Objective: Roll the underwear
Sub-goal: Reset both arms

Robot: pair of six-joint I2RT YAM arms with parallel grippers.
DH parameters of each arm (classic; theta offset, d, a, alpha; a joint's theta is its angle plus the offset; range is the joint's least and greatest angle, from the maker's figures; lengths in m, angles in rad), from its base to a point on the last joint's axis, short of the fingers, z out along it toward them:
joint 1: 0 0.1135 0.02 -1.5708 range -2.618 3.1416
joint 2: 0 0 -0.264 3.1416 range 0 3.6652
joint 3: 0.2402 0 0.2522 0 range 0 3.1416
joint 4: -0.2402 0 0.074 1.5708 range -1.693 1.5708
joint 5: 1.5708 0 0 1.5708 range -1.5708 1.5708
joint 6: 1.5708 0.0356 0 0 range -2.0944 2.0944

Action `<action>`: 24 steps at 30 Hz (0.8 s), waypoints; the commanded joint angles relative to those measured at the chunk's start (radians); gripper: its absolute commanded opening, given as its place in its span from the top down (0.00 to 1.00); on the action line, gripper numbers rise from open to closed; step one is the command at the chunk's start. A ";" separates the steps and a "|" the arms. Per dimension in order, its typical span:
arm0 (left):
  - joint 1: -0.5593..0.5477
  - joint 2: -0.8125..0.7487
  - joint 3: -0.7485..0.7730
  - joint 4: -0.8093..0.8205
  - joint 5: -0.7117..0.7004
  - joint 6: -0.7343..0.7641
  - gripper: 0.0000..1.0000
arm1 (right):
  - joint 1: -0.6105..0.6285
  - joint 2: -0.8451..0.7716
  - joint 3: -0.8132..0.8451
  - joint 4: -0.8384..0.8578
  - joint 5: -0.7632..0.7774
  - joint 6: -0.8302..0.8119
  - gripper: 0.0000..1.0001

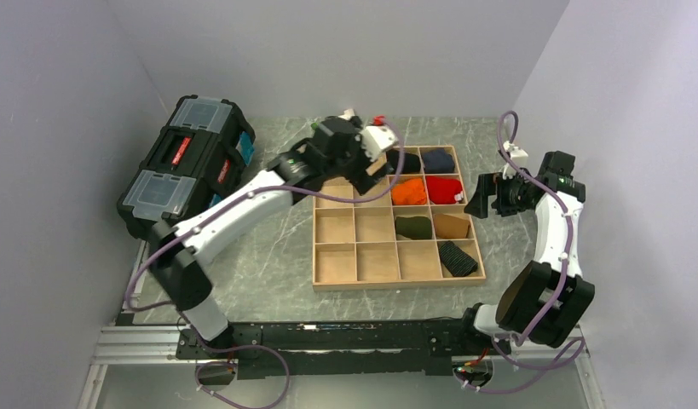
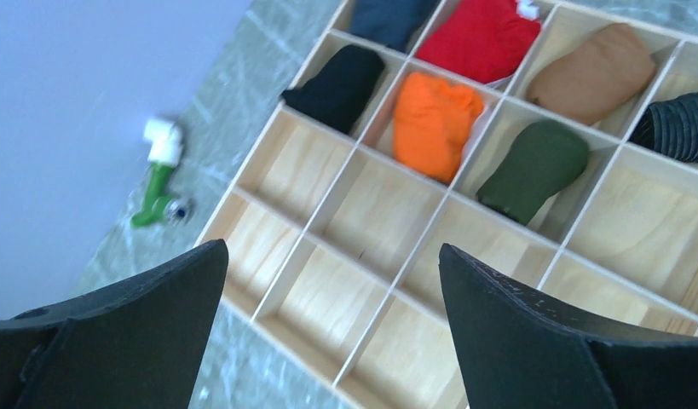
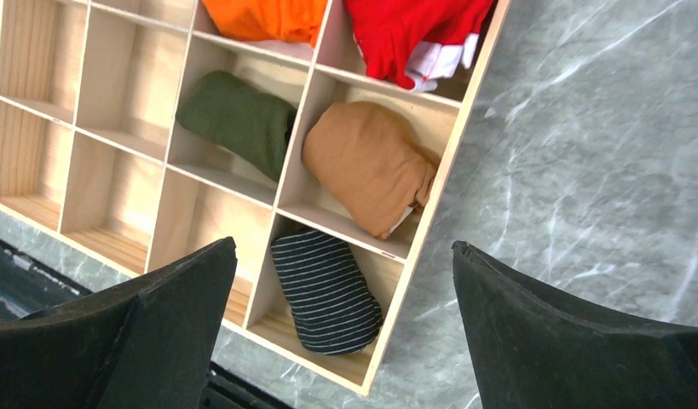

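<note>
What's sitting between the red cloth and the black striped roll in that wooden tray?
A brown cloth roll fills the one cell between them; the right wrist view shows it best.

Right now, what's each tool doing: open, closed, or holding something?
Left tool: open, holding nothing.
Right tool: open, holding nothing.

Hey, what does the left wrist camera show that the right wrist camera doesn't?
Only the left wrist: a small green-and-white plastic object on the table, a plain black cloth roll and a navy cloth bundle. Only the right wrist: the corner of the wooden grid tray beside the black ribbed cloth roll. Both: that tray and ribbed roll, the dark olive-green rolled underwear, the orange cloth roll, red cloth bundle and brown cloth roll.
</note>
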 commanded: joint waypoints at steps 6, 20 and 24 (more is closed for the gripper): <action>0.165 -0.439 -0.372 0.093 -0.066 -0.001 0.01 | -0.007 -0.173 -0.005 0.236 -0.046 0.148 0.00; 0.441 -0.925 -0.681 -0.011 -0.167 -0.037 0.01 | -0.007 -0.377 -0.169 0.472 -0.087 0.351 0.00; 0.494 -1.023 -0.753 -0.015 -0.213 -0.064 0.01 | -0.006 -0.398 -0.191 0.520 -0.080 0.397 0.00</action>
